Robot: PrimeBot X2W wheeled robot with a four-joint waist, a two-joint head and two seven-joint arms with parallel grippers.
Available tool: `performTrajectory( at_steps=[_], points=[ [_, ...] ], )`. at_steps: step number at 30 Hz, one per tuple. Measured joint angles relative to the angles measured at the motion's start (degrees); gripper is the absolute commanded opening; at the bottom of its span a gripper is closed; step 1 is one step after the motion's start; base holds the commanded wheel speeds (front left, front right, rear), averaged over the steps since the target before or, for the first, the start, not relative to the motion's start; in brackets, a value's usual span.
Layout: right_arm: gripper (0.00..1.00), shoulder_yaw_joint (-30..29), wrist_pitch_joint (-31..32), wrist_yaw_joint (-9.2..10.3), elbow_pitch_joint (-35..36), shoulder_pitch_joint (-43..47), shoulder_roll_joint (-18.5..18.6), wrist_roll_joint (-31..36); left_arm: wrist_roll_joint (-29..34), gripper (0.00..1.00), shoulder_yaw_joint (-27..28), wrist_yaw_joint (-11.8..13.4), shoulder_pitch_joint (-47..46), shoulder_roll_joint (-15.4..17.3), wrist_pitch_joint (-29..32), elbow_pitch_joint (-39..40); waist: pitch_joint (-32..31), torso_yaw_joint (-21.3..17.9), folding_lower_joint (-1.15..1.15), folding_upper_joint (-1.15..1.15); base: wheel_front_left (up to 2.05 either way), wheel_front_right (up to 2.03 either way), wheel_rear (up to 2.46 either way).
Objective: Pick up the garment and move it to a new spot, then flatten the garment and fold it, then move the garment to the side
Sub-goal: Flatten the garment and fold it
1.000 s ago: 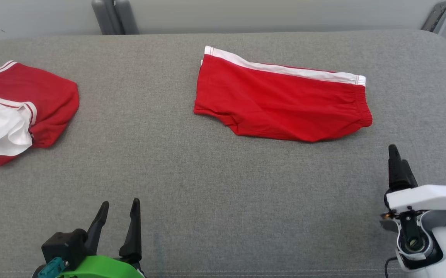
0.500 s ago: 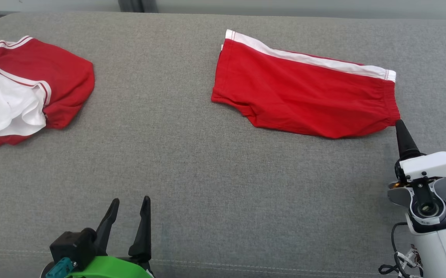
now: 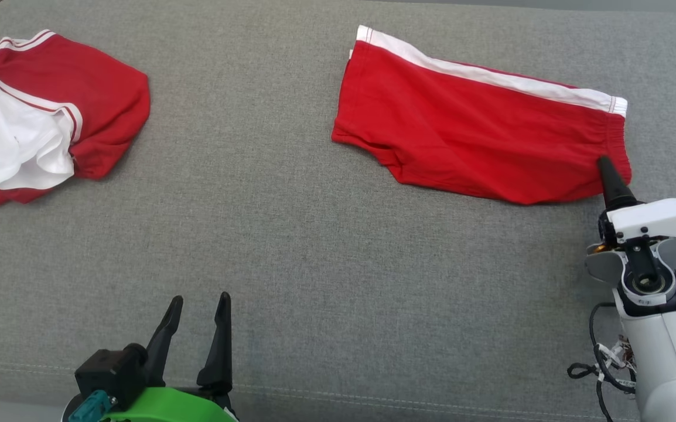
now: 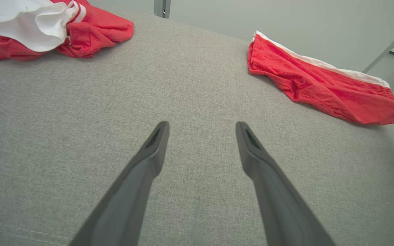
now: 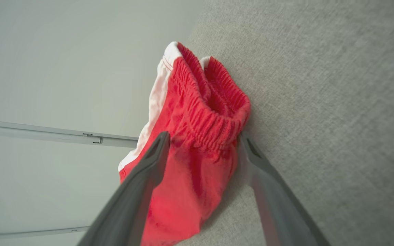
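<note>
The garment, red shorts (image 3: 478,140) with a white side stripe, lies folded flat at the far right of the grey padded surface (image 3: 314,246). My right gripper (image 3: 607,173) is open at the shorts' elastic waistband end. In the right wrist view the gripper (image 5: 202,136) has its fingers on either side of the waistband corner (image 5: 210,116), one over the cloth and one beside it on the padding. My left gripper (image 3: 200,299) stands open over bare padding near the front edge, far from the shorts (image 4: 320,89), with nothing between its fingers (image 4: 156,143).
A second red garment with a white lining (image 3: 51,117) lies crumpled at the far left (image 4: 46,27). A stitched seam (image 3: 373,398) runs along the surface's front edge. Open grey padding lies between the two garments.
The head camera has tilted, shifting the whole picture. My right gripper has advanced from short of the shorts until its fingers reach the waistband end. The left gripper has stayed put.
</note>
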State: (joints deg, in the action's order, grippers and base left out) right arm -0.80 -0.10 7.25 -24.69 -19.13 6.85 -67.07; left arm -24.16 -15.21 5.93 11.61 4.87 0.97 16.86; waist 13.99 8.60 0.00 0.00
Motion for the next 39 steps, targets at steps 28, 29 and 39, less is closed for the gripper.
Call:
performTrajectory(
  at_steps=[28,29,39],
  points=[
    [0.00,-4.2,-0.6,-1.86,-6.7,-5.1,2.6,-3.5,-0.1,1.00,2.3,0.7,0.0,-0.7,-0.1,0.1,1.0,-2.8,0.00,0.00,0.00,0.00,0.00],
    [0.00,-4.5,-0.6,-2.19,-6.7,-5.1,3.3,-3.5,-0.1,1.00,2.4,0.7,0.0,-0.7,-0.1,0.1,0.9,-3.2,0.00,0.00,0.00,0.00,0.00],
    [0.00,-8.9,0.0,-2.59,-6.0,-2.4,11.6,-3.3,-0.1,1.00,2.4,0.7,0.1,-0.8,-0.1,0.8,0.5,-6.3,0.00,0.00,0.00,0.00,0.00]
  ],
)
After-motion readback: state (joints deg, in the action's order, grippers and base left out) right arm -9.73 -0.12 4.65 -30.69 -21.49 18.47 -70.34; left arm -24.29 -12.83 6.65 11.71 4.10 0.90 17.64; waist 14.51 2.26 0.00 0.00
